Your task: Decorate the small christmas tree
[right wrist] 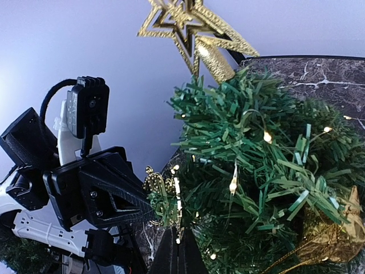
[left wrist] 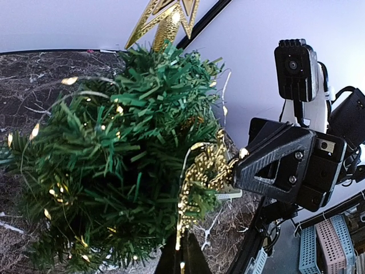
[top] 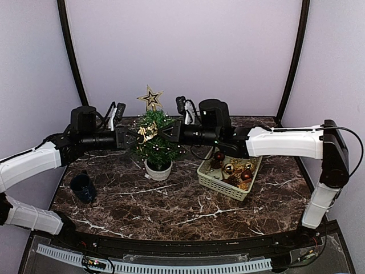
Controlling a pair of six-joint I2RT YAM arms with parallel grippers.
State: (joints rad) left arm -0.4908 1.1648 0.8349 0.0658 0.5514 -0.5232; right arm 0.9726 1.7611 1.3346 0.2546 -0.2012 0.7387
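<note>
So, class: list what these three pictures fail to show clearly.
Top view: ornament count in the beige basket, too small, partly under the right arm.
Left wrist view: gold star, cut by the top edge.
Both wrist views: white pot, hidden by branches of the small christmas tree.

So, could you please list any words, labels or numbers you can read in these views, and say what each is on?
No text can be read in any view.
Gold ornament on the tree: possibly glitter script, too blurred and tangled to read.
Mug and basket: no label or mark shows.
</note>
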